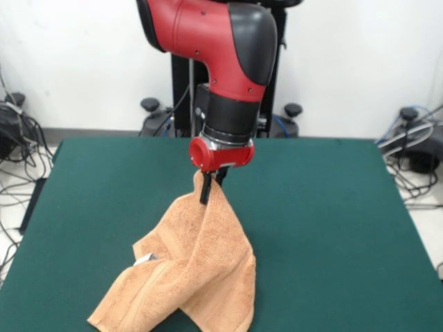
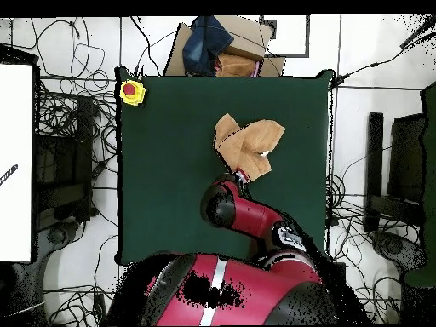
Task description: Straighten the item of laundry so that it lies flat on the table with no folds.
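In the front view, the towel (image 1: 187, 270) is trailing on the table (image 1: 332, 228) toward 7 o'clock, its 2 folded lobes dragging. At 12 o'clock above it, the gripper (image 1: 206, 187) is clamping 1 raised corner, probably so the hanging cloth unfolds under its own weight.

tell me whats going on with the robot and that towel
The red and black robot arm's end effector is pinching one edge of the small peach-orange terry-cloth towel and holding that part up off the dark green felt-topped table. The rest of the towel drapes down and lies on the table in folds, so it is not flat yet. A yellow box with a red button sits at one table corner.
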Robot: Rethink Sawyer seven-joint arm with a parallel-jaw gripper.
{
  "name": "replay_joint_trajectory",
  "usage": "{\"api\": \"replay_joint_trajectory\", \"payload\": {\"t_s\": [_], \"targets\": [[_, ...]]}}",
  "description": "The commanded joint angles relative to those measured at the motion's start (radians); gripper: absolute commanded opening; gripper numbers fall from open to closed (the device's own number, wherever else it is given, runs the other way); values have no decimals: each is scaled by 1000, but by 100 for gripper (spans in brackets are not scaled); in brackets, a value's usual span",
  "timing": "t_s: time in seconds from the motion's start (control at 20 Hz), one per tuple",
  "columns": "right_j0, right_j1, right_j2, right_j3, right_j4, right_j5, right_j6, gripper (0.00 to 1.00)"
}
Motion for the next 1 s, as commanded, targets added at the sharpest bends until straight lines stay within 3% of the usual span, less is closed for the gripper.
{"api": "replay_joint_trajectory", "payload": {"t_s": [0.05, 0.5, 0.7, 1.0], "targets": [[17, -25, 99, 58, 30, 124, 289, 0], [7, 4, 103, 62, 27, 223, 256, 0], [8, 44, 100, 56, 15, 220, 253, 0], [-7, 36, 111, 100, -11, 227, 251, 0]]}}
